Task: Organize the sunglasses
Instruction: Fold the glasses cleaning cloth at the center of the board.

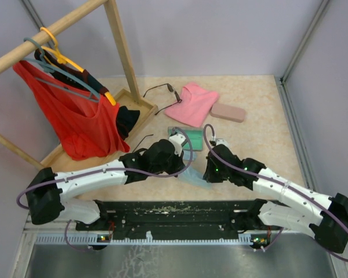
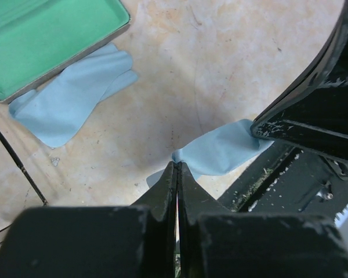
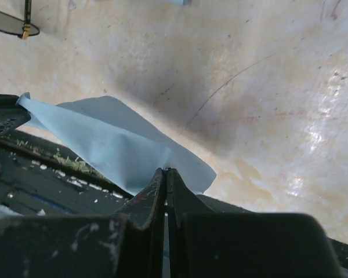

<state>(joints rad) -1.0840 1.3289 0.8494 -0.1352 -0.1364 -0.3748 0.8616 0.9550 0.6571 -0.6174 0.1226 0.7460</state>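
Left tool point(image 2: 177, 174) and right tool point(image 3: 165, 174) both pinched tight on opposite ends of blue cloth point(image 2: 220, 150), stretched above surface point(image 2: 220, 69), probably to fold before casing sunglasses point(image 3: 8, 22).

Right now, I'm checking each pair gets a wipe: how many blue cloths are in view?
2. One cloth is stretched between the left end effector and right end effector; the other cloth lies by the open case. Others may be hidden.
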